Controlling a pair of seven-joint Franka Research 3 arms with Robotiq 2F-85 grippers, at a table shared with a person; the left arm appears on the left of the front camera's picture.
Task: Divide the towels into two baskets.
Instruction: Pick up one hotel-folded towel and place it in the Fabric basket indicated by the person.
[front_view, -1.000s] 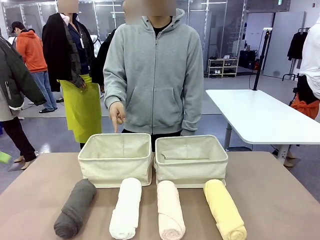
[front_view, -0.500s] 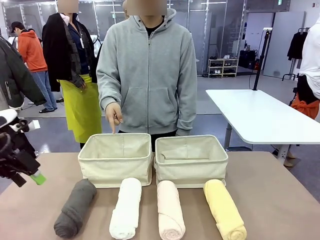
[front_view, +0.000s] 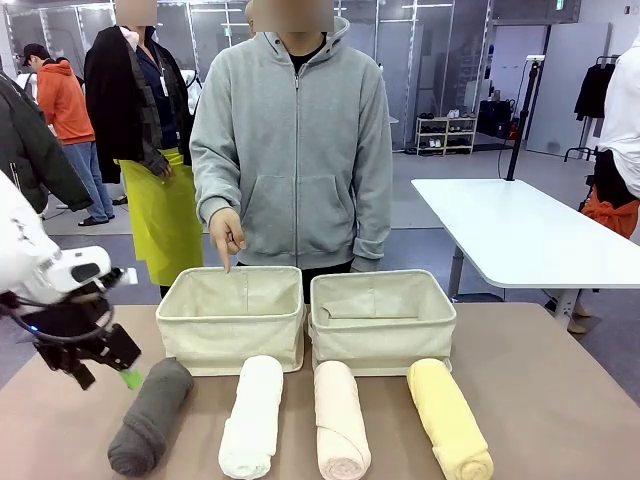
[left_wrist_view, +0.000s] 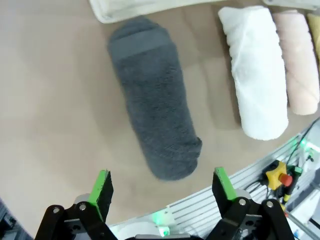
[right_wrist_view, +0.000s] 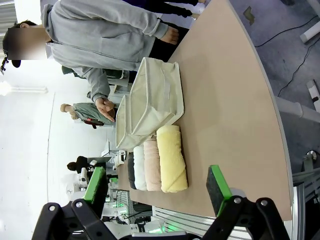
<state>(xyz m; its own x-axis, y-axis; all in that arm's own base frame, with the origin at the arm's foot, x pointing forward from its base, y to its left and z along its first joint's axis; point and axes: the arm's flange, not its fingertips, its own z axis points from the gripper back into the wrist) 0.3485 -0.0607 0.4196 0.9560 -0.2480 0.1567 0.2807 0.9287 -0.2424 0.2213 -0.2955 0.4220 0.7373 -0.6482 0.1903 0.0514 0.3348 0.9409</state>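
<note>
Zero held: left tool wide open over grey towel.

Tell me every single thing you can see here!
grey towel: 1, dark grey, left end of the row
white towel: 1, white, second in the row
peach towel: 1, pale peach, third
yellow towel: 1, yellow, right end
left basket: 1, cream, behind the towels
right basket: 1, cream, beside the left basket
table: 1, tan, under everything
white table: 1, white, back right
hand: 1, the person's, pointing down over the left basket
left pincer: 1, black with green pads, open, by the grey towel
right pincer: 1, same colours, open, away from the towels
</note>
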